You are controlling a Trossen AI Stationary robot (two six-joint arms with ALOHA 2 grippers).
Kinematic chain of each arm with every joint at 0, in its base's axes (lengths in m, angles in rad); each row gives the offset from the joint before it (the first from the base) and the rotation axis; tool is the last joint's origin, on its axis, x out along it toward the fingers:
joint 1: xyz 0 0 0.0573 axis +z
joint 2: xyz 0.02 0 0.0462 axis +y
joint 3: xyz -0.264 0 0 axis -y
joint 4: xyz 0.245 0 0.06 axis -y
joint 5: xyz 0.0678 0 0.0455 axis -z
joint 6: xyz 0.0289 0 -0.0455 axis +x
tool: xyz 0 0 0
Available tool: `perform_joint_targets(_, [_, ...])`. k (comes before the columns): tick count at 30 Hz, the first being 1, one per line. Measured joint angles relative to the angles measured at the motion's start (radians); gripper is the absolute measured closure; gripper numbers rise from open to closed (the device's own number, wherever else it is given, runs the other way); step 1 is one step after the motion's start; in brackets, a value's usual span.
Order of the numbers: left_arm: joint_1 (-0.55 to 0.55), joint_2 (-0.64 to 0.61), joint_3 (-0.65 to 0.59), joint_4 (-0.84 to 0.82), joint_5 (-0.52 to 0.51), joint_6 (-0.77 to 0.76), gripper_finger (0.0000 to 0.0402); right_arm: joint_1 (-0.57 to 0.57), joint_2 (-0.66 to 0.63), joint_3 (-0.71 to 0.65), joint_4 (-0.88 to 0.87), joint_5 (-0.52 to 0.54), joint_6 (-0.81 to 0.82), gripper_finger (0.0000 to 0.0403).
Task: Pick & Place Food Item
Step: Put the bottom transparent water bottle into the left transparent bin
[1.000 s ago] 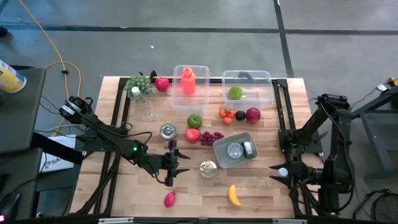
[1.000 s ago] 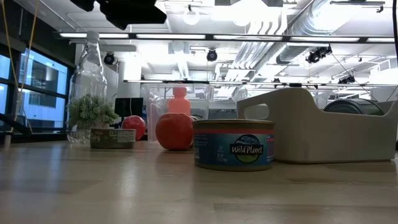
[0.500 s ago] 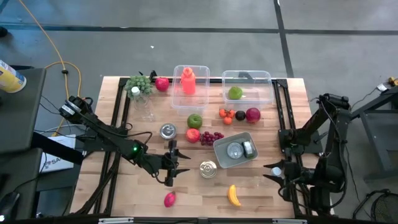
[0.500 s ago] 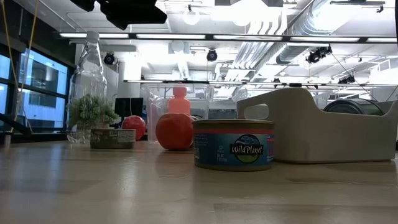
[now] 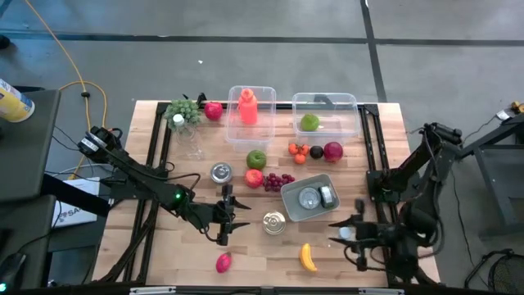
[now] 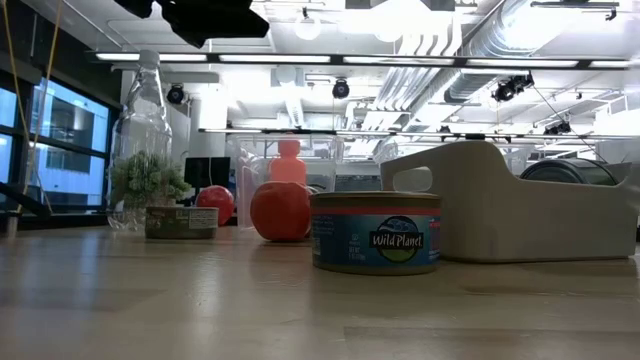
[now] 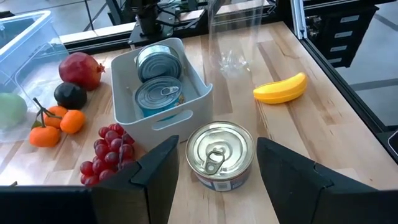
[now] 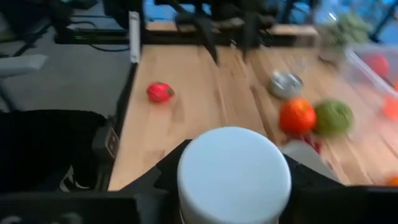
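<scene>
From above, the left gripper (image 5: 238, 215) hovered well above the table, fingers parted and empty, facing the tin can (image 5: 274, 223). The right gripper (image 5: 347, 233) reached in beside the banana (image 5: 308, 257). Its wrist view showed the fingers closed around a white cylinder (image 8: 234, 174).

The blue label on the can (image 6: 375, 233) in the low view reads "Wild Planet"; nothing else is legible.
</scene>
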Motion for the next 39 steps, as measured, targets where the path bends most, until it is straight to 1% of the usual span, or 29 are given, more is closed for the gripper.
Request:
perform_joint_targets(3, [0.008, 0.000, 0.000, 0.003, 0.000, 0.000, 0.0194, -0.090, -0.007, 0.000, 0.206, -0.123, -0.267, 0.0254])
perform_joint_targets(7, [0.019, 0.000, 0.000, 0.003, 0.003, 0.000, 0.0194, -0.246, -0.011, 0.000, 0.514, -0.378, -0.646, 0.0265])
perform_joint_targets(9, [0.020, 0.000, 0.000, 0.008, 0.014, 0.000, 0.0194, -0.329, -0.018, 0.000, 0.632, -0.500, -0.781, 0.0276])
perform_joint_targets(11, [0.013, -0.001, 0.000, 0.030, 0.019, 0.012, 0.0194, -0.416, -0.031, 0.001, 0.696, -0.594, -0.859, 0.0283])
perform_joint_targets(13, [-0.002, -0.017, 0.000, 0.034, 0.019, 0.072, 0.0194, -0.504, -0.048, 0.002, 0.704, -0.661, -0.892, 0.0283])
perform_joint_targets(15, [-0.021, -0.045, 0.000, 0.035, 0.010, 0.144, 0.0194, -0.597, -0.056, 0.002, 0.702, -0.725, -0.911, 0.0273])
perform_joint_targets(19, [-0.078, -0.124, 0.000, 0.015, -0.084, 0.176, 0.0194, -0.779, -0.063, 0.003, 0.722, -0.876, -0.933, 0.0257])
perform_joint_targets(21, [-0.109, -0.168, 0.000, -0.017, -0.124, 0.178, 0.0194, -0.881, -0.063, 0.024, 0.722, -0.967, -0.933, 0.0259])
perform_joint_targets(24, [-0.146, -0.227, 0.000, -0.070, -0.166, 0.178, 0.0194, -1.021, -0.057, 0.071, 0.731, -1.103, -0.934, 0.0275])
perform_joint_targets(27, [-0.168, -0.269, 0.000, -0.102, -0.195, 0.180, 0.0194, -1.143, -0.032, 0.126, 0.743, -1.188, -0.933, 0.0283])
perform_joint_targets(29, [-0.172, -0.289, 0.000, -0.116, -0.209, 0.193, 0.0194, -1.218, -0.002, 0.165, 0.740, -1.244, -0.929, 0.0282])
perform_joint_targets(31, [-0.171, -0.305, 0.000, -0.131, -0.210, 0.217, 0.0194, -1.279, 0.042, 0.210, 0.739, -1.314, -0.928, 0.0270])
perform_joint_targets(35, [-0.171, -0.325, 0.000, -0.136, -0.233, 0.281, 0.0194, -1.372, 0.167, 0.329, 0.743, -1.431, -0.907, 0.0250])
perform_joint_targets(37, [-0.171, -0.330, 0.000, -0.144, -0.274, 0.305, 0.0194, -1.406, 0.240, 0.384, 0.741, -1.456, -0.889, 0.0252])
perform_joint_targets(39, [-0.171, -0.332, 0.000, -0.159, -0.314, 0.314, 0.0194, -1.434, 0.305, 0.423, 0.721, -1.453, -0.873, 0.0262])
